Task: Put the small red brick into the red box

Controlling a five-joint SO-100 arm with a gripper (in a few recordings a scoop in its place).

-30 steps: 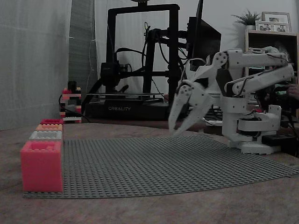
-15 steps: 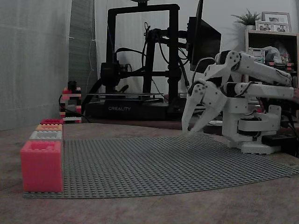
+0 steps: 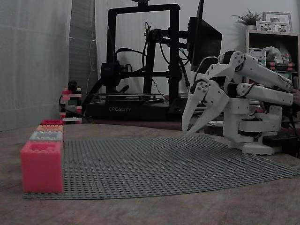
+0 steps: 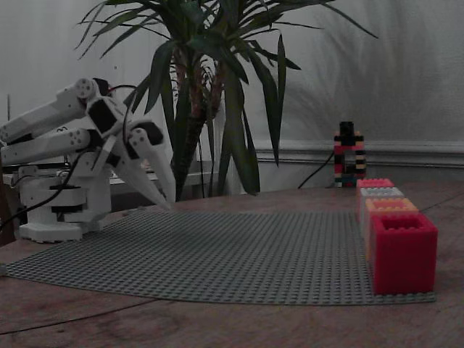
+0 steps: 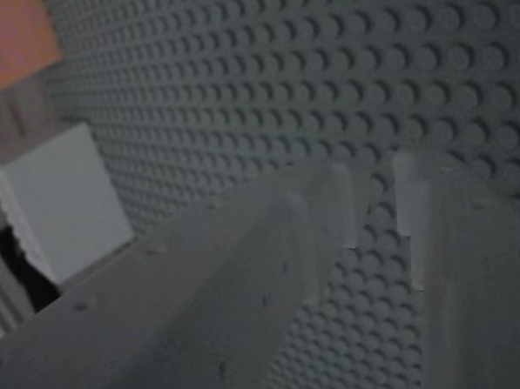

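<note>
**Claw empty, brick not found**

Your claw [image 3: 187, 129] hangs tips-down over the baseplate [image 3: 164, 164], at 3 o'clock of the plate in this fixed view, close to the arm's base. Jaws stand slightly parted with nothing between them; the wrist view shows bare studs through the gap.

The brick: cannot tell where it lies. None of the views shows it on the plate.

The red box [image 4: 403, 250] sits at the plate's corner, at 4 o'clock in the other fixed view, nearest of a row of boxes. It stands well apart from the claw.

Step in hand, as I judge it: searching before the grasp. Next move calls for finding the brick first, then widening the jaws above it.
</note>
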